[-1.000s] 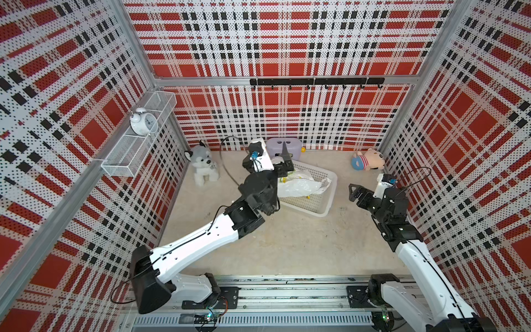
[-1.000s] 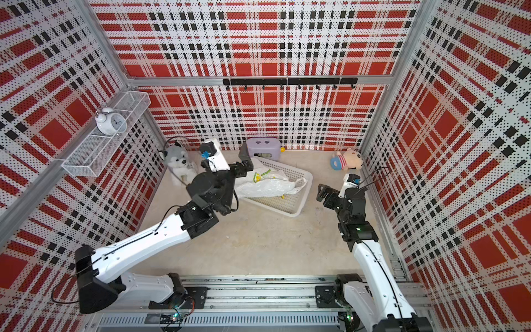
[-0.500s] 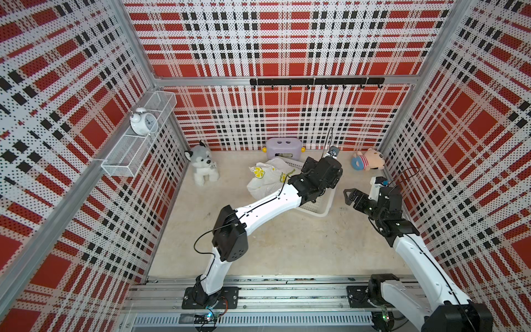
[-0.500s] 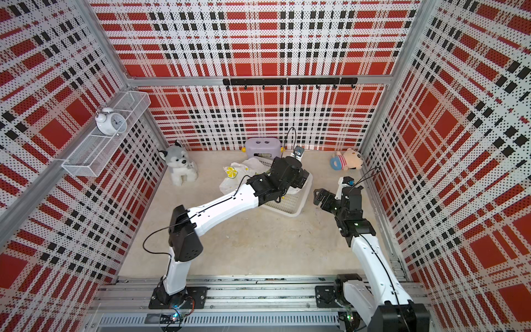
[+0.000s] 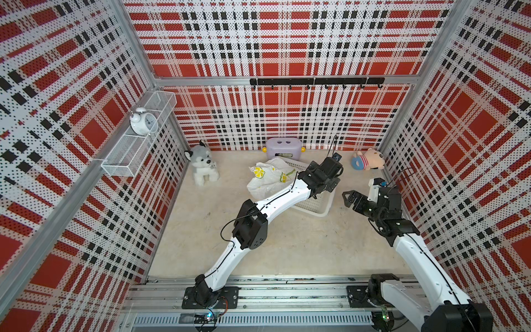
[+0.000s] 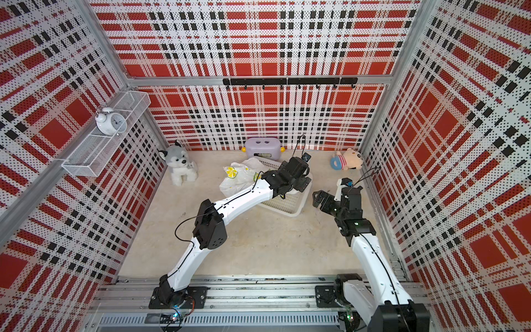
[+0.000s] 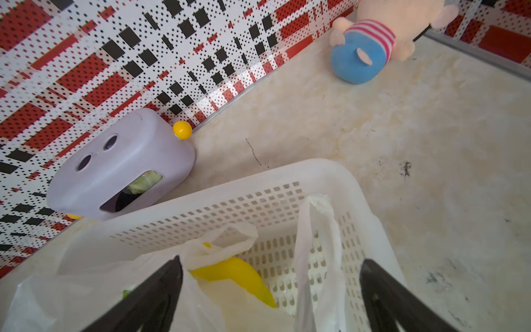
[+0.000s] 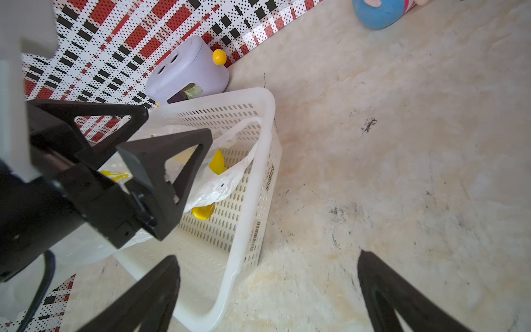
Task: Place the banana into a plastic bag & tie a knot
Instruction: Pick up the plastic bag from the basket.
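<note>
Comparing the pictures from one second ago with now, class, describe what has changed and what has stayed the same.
The left arm swung from the basket's left side across to its right end; the left hand is open, holding nothing. The bag stayed in place, partly out of the basket. The right hand, toys and basket barely moved.

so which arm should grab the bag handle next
Probably left. The left gripper hangs open right over the plastic bag in the basket, with a handle loop standing up between its jaws. The right gripper is open too, but off beside the basket.
</note>
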{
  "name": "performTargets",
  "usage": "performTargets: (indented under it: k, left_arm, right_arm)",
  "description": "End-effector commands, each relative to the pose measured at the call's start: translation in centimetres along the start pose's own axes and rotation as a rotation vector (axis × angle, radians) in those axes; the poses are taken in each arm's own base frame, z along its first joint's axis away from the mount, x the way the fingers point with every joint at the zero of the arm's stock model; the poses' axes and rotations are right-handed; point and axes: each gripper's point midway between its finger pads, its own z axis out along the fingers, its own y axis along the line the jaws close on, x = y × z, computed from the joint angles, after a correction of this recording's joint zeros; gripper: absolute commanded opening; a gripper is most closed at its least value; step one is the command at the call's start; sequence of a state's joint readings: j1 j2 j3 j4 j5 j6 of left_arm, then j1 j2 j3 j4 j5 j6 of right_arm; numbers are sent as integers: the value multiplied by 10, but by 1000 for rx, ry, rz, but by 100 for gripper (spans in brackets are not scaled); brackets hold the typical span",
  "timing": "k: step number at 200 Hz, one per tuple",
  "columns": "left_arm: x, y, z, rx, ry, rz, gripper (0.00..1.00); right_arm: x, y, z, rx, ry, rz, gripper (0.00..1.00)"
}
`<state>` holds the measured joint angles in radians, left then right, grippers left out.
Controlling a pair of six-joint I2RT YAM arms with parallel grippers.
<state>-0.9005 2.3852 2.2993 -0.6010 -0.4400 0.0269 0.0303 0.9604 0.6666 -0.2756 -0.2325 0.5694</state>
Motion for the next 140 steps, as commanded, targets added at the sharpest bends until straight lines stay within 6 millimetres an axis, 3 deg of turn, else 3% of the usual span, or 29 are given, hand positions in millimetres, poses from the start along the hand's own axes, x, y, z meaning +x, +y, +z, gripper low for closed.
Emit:
performTargets:
  k: [1,62,108,140]
  left_arm:
    - [7,-3,15,25,13,17,98]
    - [31,-12,27,24,62,58,100]
    - [38,-2,30,-34,72,85,75]
    - [38,0,22,-34,61,89,73]
  right_arm:
    - [-2,0,1,0,6,-2,100]
    - [1,-1,8,-6,27,1,100]
    - [2,0,12,-17,34,2,100]
    - [3,0,13,-22,39,2,100]
